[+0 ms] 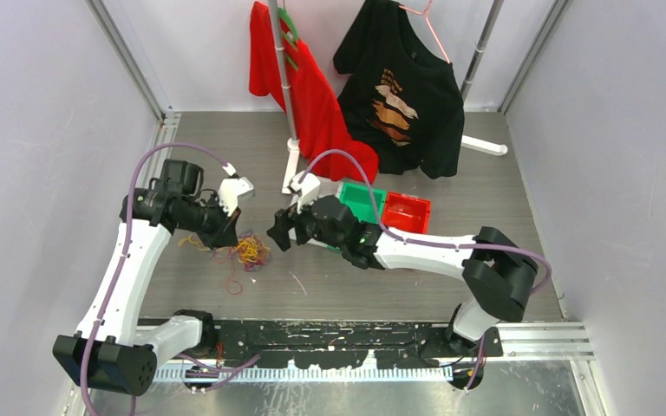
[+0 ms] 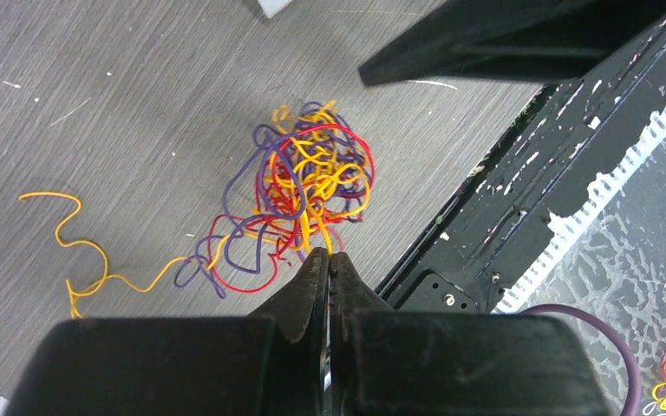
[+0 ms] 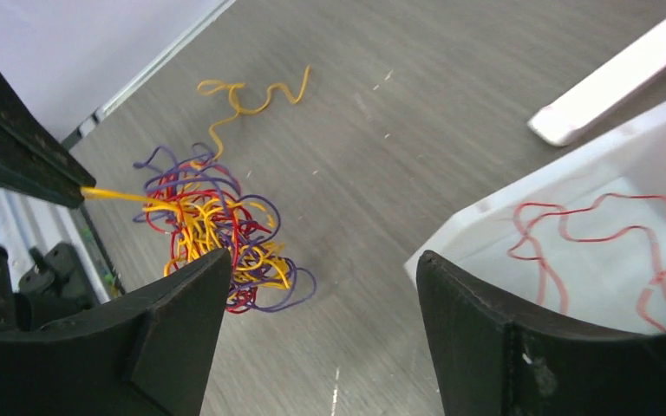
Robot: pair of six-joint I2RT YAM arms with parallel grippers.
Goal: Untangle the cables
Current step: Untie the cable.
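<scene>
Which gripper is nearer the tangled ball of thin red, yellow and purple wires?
Left. The left gripper is shut on a yellow strand of the red, yellow and purple wire tangle; the right gripper hangs open beside it, apart.

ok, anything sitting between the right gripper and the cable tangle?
Nothing visible. In the right wrist view only bare table lies between the open right gripper and the tangle of cables. The left gripper is shut on a yellow strand at the tangle's far side, close by but not across the path.
</scene>
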